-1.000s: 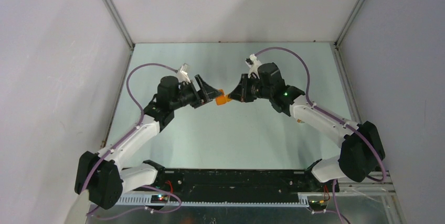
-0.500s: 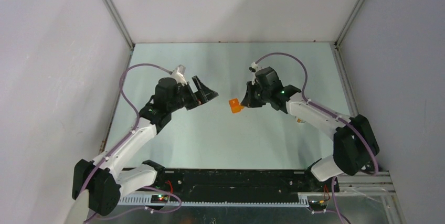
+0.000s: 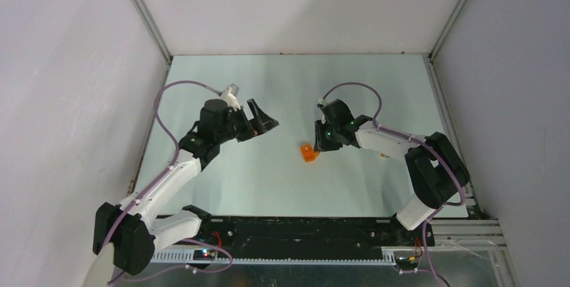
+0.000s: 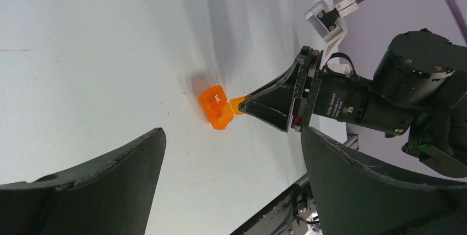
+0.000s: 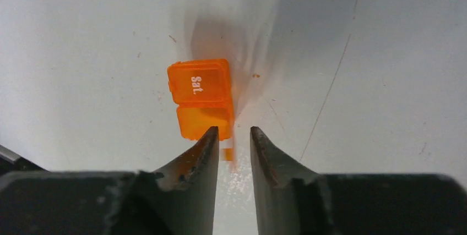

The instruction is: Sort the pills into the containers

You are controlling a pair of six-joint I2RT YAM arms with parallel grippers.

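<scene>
Top external view: two arms reaching in from the near edge of the pale green table (image 3: 222, 186), one on each side, with plain walls around it.
Orange cup (image 3: 308, 153): small, boxy and see-through orange. About the middle of the table, a bit nearer the near edge than the far edge. Between the two claws, right at the tip of the right one and well apart from the left one.
White letters (image 5: 197, 81): "sat." on one flat square side of the cup, seen best from the right wrist view.
Thin orange bit (image 5: 227, 153): sticking out of the cup toward the right arm, blurry, sitting in the small gap between the right fingers.
Right claw (image 3: 317, 146): fingers still close together but opening, letting go of that thin orange bit of the cup. Tips pointing toward the left side of the table.
Left claw (image 3: 267, 118): fingers spread wide apart, nothing between them, touching nothing. Pointing across at the cup and the right claw.
Cup and table: dark shadow right beside the cup. Too blurry to tell whether resting on the table or just above it.
</scene>
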